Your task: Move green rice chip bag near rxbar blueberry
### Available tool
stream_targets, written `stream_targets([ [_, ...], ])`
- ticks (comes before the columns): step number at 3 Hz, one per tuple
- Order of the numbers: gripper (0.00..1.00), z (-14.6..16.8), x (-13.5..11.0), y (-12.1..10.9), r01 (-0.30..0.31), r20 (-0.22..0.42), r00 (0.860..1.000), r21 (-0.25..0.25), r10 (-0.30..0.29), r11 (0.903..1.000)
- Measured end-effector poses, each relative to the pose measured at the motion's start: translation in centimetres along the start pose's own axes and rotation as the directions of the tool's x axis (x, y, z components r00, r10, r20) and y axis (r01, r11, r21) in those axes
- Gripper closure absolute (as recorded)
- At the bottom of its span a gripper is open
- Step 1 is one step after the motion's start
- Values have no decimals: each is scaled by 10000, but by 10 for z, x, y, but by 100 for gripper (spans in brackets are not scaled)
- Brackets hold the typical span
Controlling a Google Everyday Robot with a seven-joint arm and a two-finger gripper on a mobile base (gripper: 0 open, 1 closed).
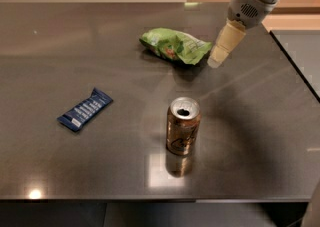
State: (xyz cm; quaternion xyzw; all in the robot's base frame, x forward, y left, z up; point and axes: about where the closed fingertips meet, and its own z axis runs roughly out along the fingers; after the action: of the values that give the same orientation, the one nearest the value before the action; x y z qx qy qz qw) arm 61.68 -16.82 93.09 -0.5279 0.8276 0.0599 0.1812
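Toward the back of the dark glossy bench [260, 136]: crumpled light-green foil rice chip bag [175, 46], lying flat. Just beside its right end, tip well above the surface: cream-coloured pincer [216, 61], slanting down from the upper right; cannot tell whether open or closed, nor whether touching the bag. Well apart, at front left: small flat dark-blue rxbar blueberry wrapper [86, 109], set diagonally. Nearer the front, right of the wrapper: upright bronze drink can [183, 126], top opened.
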Motion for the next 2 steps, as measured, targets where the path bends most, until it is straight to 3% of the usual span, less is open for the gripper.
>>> stream_targets([
  [2, 0, 26, -52, -19, -521, 565, 9971, 139, 513, 9985],
])
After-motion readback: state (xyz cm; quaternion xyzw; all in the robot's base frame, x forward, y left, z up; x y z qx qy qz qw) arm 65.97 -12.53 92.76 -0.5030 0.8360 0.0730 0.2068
